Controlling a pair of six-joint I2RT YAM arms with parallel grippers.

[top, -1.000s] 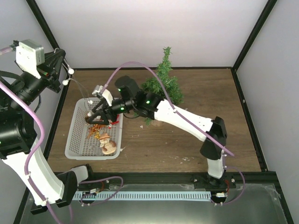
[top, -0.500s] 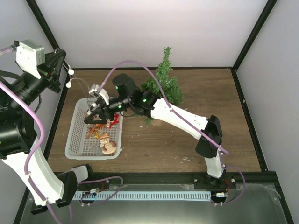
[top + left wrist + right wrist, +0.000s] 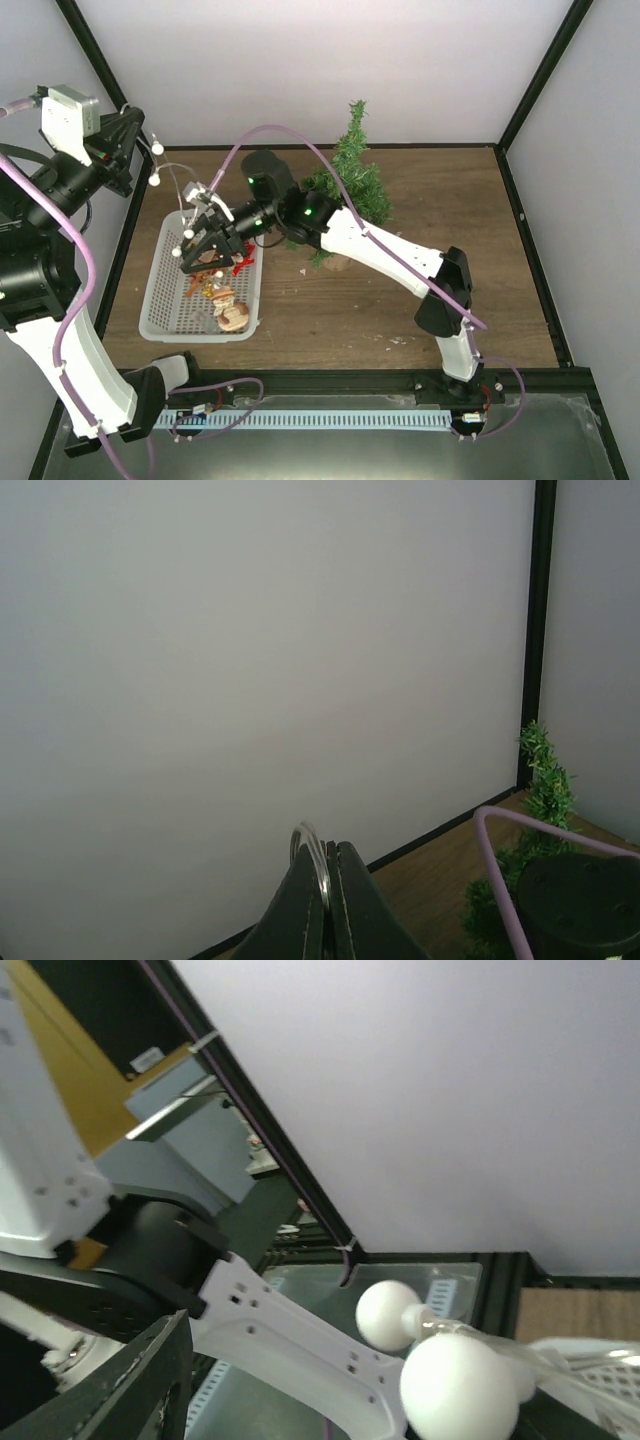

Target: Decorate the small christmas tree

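**Bead strand held over the basket**

The tree (image 3: 352, 180) is seen upright near the middle of the table's (image 3: 450, 200) far edge, well apart from both claws. The left claw (image 3: 327, 860) is raised above the table's far-left corner, its fingers pressed together on the clear wire of a bead strand (image 3: 172, 170) – two white beads (image 3: 157, 148) are seen just beside it. The right claw (image 3: 203, 245) is held over the far end of the basket (image 3: 160, 300), which is set along the left edge. Its fingers are spread, with a white bead (image 3: 460, 1385) between them – whether the bead is touched cannot be told. Ornaments (image 3: 225, 305) are piled in the basket's near half.
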